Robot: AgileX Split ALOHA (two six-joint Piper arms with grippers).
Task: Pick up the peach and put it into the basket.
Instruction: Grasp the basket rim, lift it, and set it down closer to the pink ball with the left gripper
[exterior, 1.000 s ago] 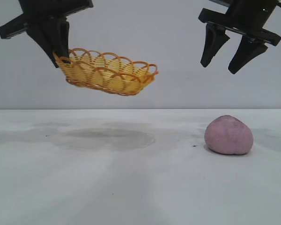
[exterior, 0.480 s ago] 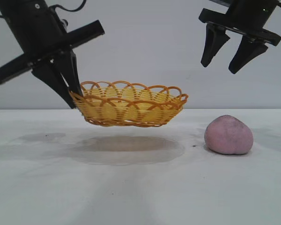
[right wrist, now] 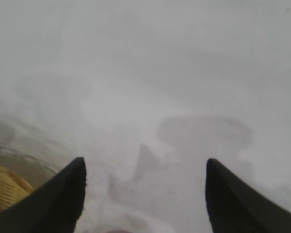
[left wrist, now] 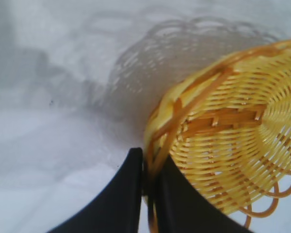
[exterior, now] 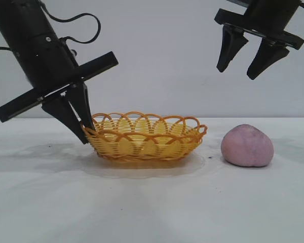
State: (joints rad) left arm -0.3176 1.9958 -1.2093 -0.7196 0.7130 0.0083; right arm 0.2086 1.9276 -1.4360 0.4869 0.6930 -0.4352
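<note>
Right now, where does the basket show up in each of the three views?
Exterior view: basket left of centre on the table, left gripper clamped on its rim.
Left wrist view: fills the right side.
Right wrist view: only a sliver at the lower left edge.
Shared landmark: its yellow weave.

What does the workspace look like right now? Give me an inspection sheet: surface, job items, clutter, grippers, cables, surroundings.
Surface: white table, faint grey smudges, a few dark specks.
Basket: upright, at or just above the table, empty as far as seen; contact cannot be told.
Peach: on the table beside the basket, apart from it, untouched.
Clutter: nothing seen.
Left gripper: shut on the basket's rim at its end away from the peach.
Right gripper: open, empty, hanging in the air above the peach.
Cables: black cable looping along the left arm.
Surroundings: plain grey wall.
</note>
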